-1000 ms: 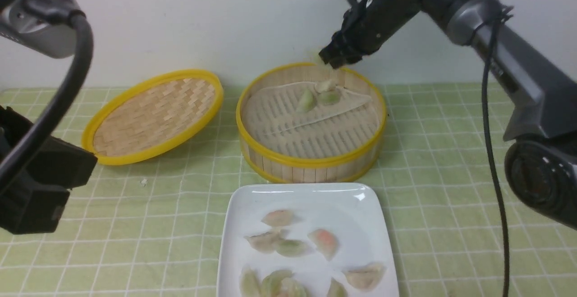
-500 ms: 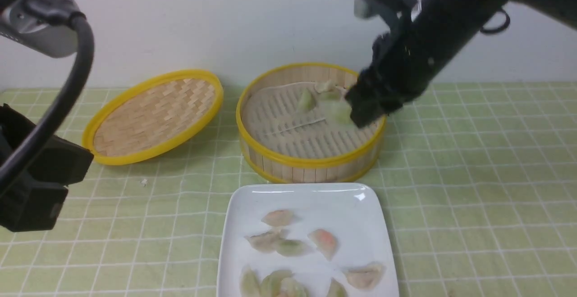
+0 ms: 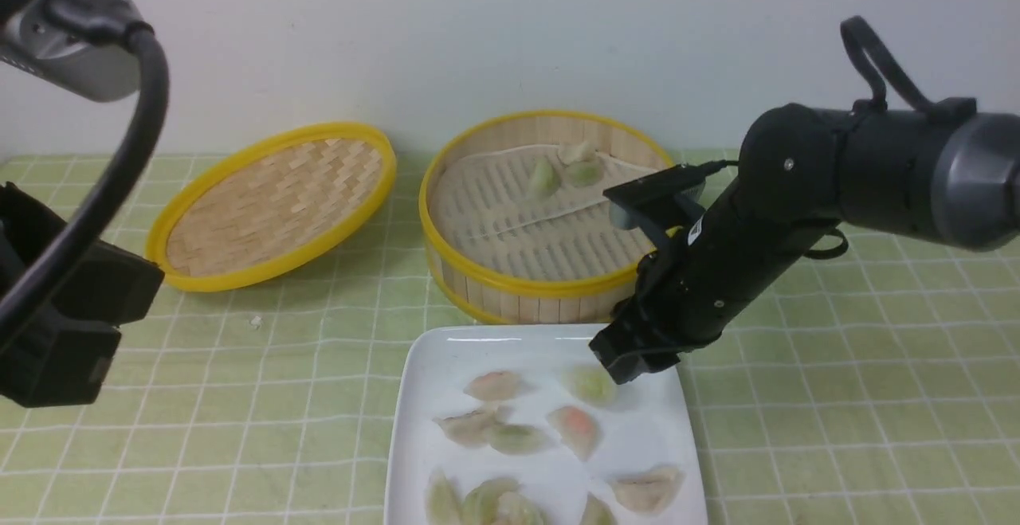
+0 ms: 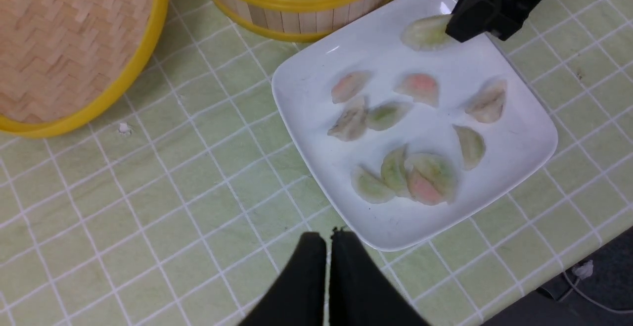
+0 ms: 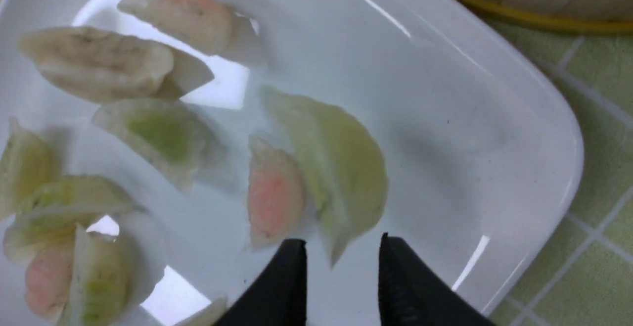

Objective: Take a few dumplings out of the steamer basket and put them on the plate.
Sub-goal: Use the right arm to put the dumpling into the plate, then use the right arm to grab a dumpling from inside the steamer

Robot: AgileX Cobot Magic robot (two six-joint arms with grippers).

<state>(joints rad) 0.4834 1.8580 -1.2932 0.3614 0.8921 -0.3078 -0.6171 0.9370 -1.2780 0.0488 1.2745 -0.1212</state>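
Note:
The white plate [image 3: 647, 445] sits at the near edge with several dumplings [image 3: 575, 426] on it. My right gripper [image 3: 617, 366] hovers low over the plate's far right corner. Its jaws stand open in the right wrist view [image 5: 341, 244]. A pale green dumpling [image 5: 341, 177] is free just beyond the tips, beside a pinkish one [image 5: 274, 197]. In the front view the green dumpling [image 3: 591, 384] is just above the plate. The steamer basket [image 3: 550, 290] behind holds three dumplings [image 3: 544, 178] on its liner. My left gripper [image 4: 326, 237] is shut and empty, above the cloth well to the left of the plate.
The shallow woven lid [image 3: 271, 206] leans to the left of the basket. A small white crumb [image 3: 254, 321] lies on the green checked cloth. The left arm's body [image 3: 64, 326] fills the left edge. A wall runs close behind the basket.
My right gripper came from above the basket's far rim down to the plate, carrying the green dumpling. Its jaws have opened and the dumpling is out of them. The left arm stayed put.

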